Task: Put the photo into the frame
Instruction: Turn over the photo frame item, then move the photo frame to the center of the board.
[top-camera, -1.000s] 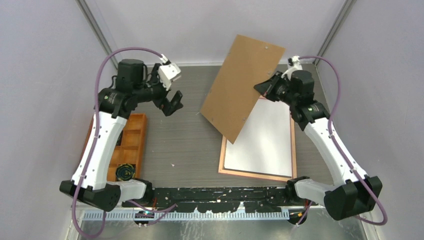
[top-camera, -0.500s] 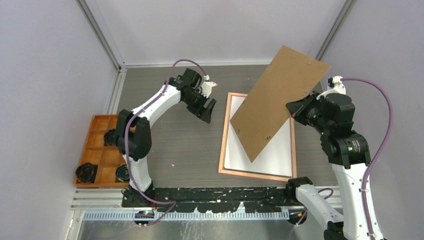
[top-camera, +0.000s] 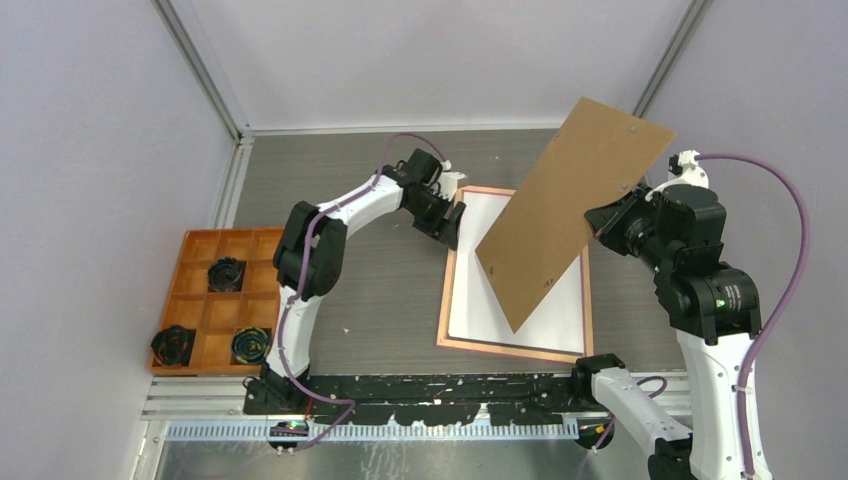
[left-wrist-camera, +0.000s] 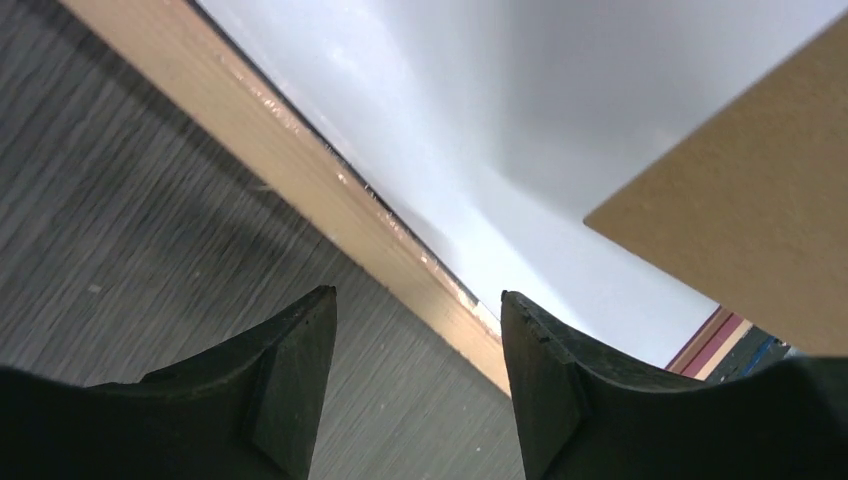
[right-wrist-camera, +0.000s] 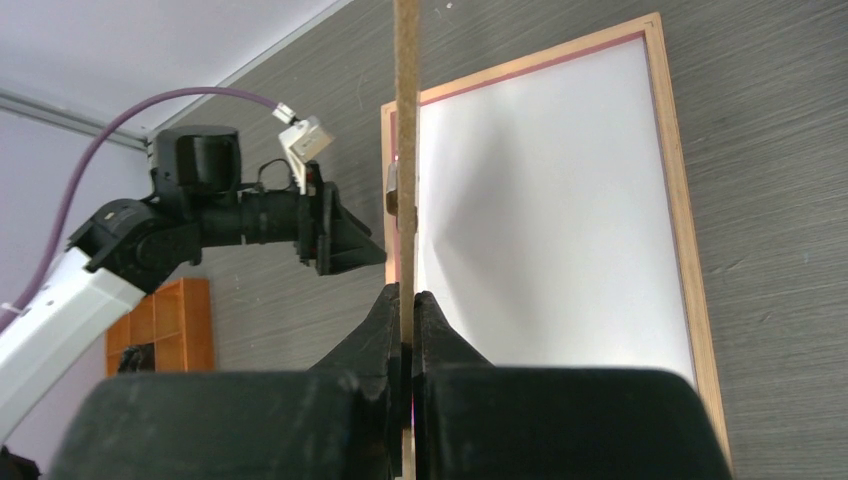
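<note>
So right now the frame (top-camera: 510, 349) is lying flat on the grey tabletop (top-camera: 380, 290), towards the right side, with its wood-brown back facing up. You can just catch a thin pink line along its inner edge in the right wrist view. The photo (top-camera: 560, 305) is sitting inside it, plain white back up, so none of the actual print shows

The right hand (top-camera: 607, 216) is pinched shut on the edge of the brown backing board (top-camera: 565, 200). It holds the board up in the air, tilted, over the far right part of the frame. From the top camera the board hides a good chunk of the white sheet. Its low corner hangs over the middle of the photo, and I can't tell whether it touches. In the right wrist view the board is seen edge-on, a thin strip running straight up from between the closed fingers (right-wrist-camera: 385, 330)

The left hand (top-camera: 452, 222) is stretched out across the tabletop to the frame's far left corner. Its fingers (left-wrist-camera: 290, 380) are apart with nothing between them. The left wrist view looks past them at the frame's wooden border and the white sheet beyond it. Whether the tips are on the frame or just above it, I can't say

Over on the left edge there's an orange tray (top-camera: 190, 238) with compartments, and three dark round things (top-camera: 226, 273) sit in separate slots. They're too small to make out
</note>
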